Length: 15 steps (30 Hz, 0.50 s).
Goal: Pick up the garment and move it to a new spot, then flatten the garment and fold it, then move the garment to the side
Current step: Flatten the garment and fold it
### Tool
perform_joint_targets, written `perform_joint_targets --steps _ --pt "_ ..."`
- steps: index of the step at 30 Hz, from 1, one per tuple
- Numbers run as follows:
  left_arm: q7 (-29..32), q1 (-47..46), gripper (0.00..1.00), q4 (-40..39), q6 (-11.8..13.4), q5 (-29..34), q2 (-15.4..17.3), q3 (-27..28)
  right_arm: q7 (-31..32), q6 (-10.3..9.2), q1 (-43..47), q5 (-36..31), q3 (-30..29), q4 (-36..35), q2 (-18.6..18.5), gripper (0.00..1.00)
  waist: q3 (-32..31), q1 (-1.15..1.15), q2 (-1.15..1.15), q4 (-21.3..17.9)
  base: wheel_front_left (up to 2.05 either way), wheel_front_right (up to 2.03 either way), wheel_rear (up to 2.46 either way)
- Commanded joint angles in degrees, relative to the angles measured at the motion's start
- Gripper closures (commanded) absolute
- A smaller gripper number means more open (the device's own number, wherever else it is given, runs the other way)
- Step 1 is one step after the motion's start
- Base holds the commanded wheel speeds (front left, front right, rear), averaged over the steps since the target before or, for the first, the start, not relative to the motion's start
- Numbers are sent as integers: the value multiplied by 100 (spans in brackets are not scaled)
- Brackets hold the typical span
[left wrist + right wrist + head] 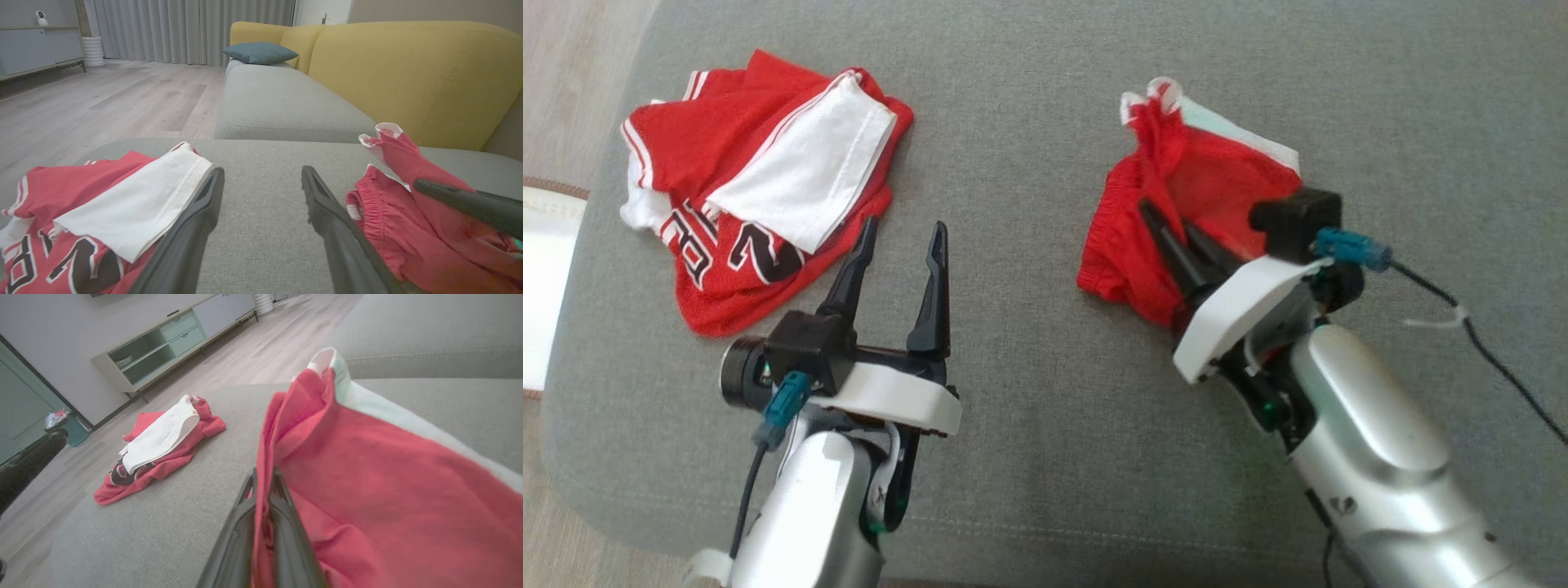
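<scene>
The garment (pixel 1201 188) is a red pair of shorts with white trim, bunched up on the right of the grey cushion (pixel 1054 457). My right gripper (pixel 1168 220) is shut on a fold of it, with red cloth pinched between the fingers in the right wrist view (pixel 264 473). Part of the garment (pixel 367 477) rises in a peak above the cushion. My left gripper (pixel 905 229) is open and holds nothing, standing between the two piles of cloth. In the left wrist view, the left gripper (pixel 262 171) has bare grey fabric between its fingers and the garment (pixel 392 228) to its right.
A crumpled red and white jersey (pixel 760 188) with black numbers lies on the cushion's left part, close to the left gripper. The cushion's left edge drops to a wooden floor (pixel 564 49). A yellow sofa back (pixel 408 73) and a blue pillow (pixel 259 53) stand beyond.
</scene>
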Motion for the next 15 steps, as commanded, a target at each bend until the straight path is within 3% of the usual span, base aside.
perform_joint_targets --steps 1,3,4,5,11,15 --pt "-29 -76 0 -181 25 -8 61 157 -91 39 -49 65 127 -118 123 100 16 0 0 18 0 0 0" --pt "-29 -80 0 -190 33 -8 61 154 -171 39 -59 100 182 -8 173 100 41 0 0 25 0 0 0" --pt "-29 -83 0 -193 37 -7 61 157 -214 39 -72 113 210 35 190 64 50 0 0 23 0 0 0" --pt "-29 -84 0 -194 42 -4 61 163 -276 39 -90 132 243 57 204 0 56 0 0 16 0 0 0" --pt "-29 -76 0 -162 65 42 61 200 -910 39 -141 130 485 -271 75 0 38 0 0 -43 0 0 0" --pt "-29 -66 0 -139 78 101 61 228 -1339 39 21 -52 98 -640 -199 0 -10 0 0 -92 0 0 0"
